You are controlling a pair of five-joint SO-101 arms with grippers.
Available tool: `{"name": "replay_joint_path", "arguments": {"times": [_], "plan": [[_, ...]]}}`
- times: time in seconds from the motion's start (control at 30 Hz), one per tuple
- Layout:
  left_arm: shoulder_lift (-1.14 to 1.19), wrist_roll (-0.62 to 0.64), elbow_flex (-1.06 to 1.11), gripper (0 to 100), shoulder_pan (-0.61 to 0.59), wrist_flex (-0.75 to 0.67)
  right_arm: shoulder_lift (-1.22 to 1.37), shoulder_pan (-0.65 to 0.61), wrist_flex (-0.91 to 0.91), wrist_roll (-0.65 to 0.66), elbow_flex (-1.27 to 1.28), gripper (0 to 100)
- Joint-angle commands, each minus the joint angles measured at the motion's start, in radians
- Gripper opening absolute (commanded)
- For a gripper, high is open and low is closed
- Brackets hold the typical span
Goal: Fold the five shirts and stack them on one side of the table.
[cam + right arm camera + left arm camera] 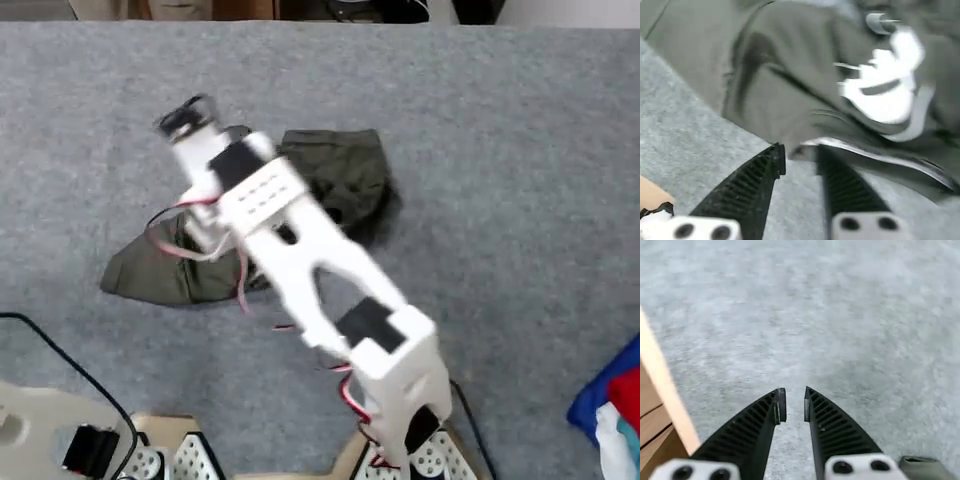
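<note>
An olive-green shirt [345,175] lies crumpled on the grey carpeted table [520,150], left of centre, with one flap stretching toward the front left. My right arm stretches from the front edge over it, and the right gripper [205,225] sits above the shirt's left part. In the right wrist view the olive shirt [790,75] has a white print, and its hem runs between the tips of the right gripper [801,152], which is opening above it. My left gripper [793,404] hangs over bare carpet at the front left, shut with a thin gap and holding nothing.
A pile of blue, red and white shirts [612,410] pokes in at the front right edge. The left arm's base [60,430] and a black cable [70,365] sit at the front left. A wooden table edge [660,390] shows beside the left gripper.
</note>
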Motion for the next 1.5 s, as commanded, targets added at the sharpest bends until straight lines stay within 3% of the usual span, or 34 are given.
{"name": "replay_joint_path", "arguments": {"times": [0.0,0.3,0.5,0.77,0.87,1.03,1.27,1.47], "plan": [[-0.059,-0.006,0.002,8,-0.06,0.009,0.067,-0.077,-0.023,0.0,-0.114,25.6],[-0.059,-0.008,0.017,8,-0.084,0.009,0.349,-0.194,-0.041,-0.035,-0.499,26.0],[-0.059,-0.008,0.081,8,-0.084,0.009,0.608,-0.2,-0.034,-0.146,-0.785,26.0],[-0.059,-0.008,0.089,8,-0.084,0.009,0.805,-0.196,0.02,-0.158,-0.954,26.0],[-0.059,-0.008,0.089,8,-0.084,0.009,0.831,-0.196,0.097,-0.158,-0.967,22.3],[-0.059,-0.008,0.094,8,-0.08,0.009,0.839,-0.165,0.147,-0.152,-0.969,0.0],[-0.061,-0.008,0.086,8,-0.078,0.009,0.776,-0.117,0.196,-0.152,-0.986,0.5],[-0.062,-0.008,0.086,8,-0.08,0.009,0.593,-0.179,0.193,-0.15,-1.036,0.5]]}}
